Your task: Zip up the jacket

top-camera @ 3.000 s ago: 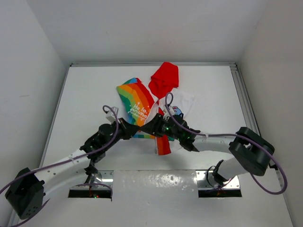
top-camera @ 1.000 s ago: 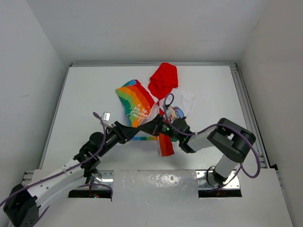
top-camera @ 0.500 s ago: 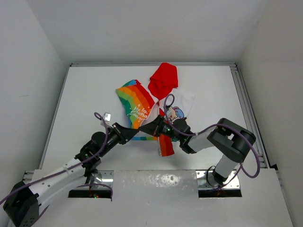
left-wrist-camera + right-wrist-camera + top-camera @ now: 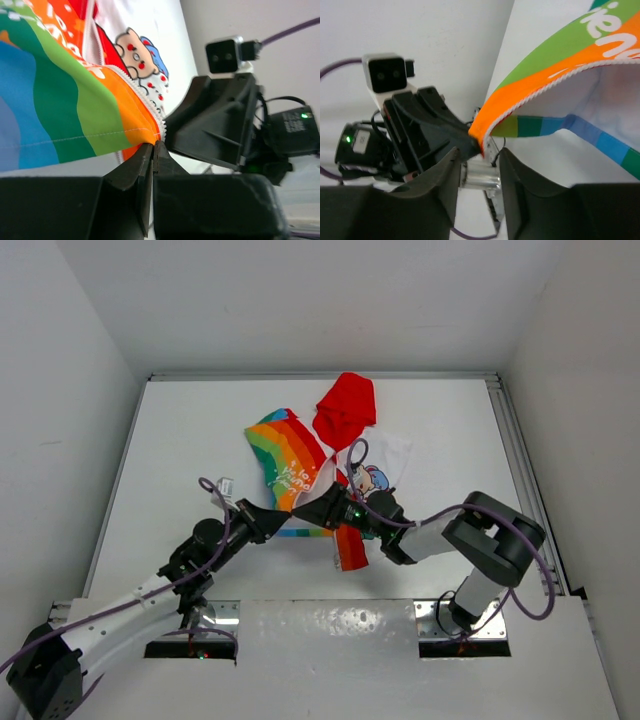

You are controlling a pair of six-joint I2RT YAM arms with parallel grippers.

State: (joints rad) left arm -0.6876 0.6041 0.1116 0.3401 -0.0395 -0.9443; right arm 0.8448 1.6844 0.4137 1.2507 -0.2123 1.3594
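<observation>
While the left end effector (image 4: 154, 146) clamps the jacket (image 4: 75, 100) corner, the right end effector (image 4: 479, 159) gapes alongside.

— What carries everything here?
— A white tabletop (image 4: 180, 430), closed in by plain white walls (image 4: 300, 300) at the back and on both sides.
— Anything along its edges?
— A metal rail (image 4: 517, 450) runs down the right side, and a pale, shiny panel (image 4: 330, 625) lies at the near edge.

A white table (image 4: 180, 440) sits enclosed by plain white walls (image 4: 300, 300).
</observation>
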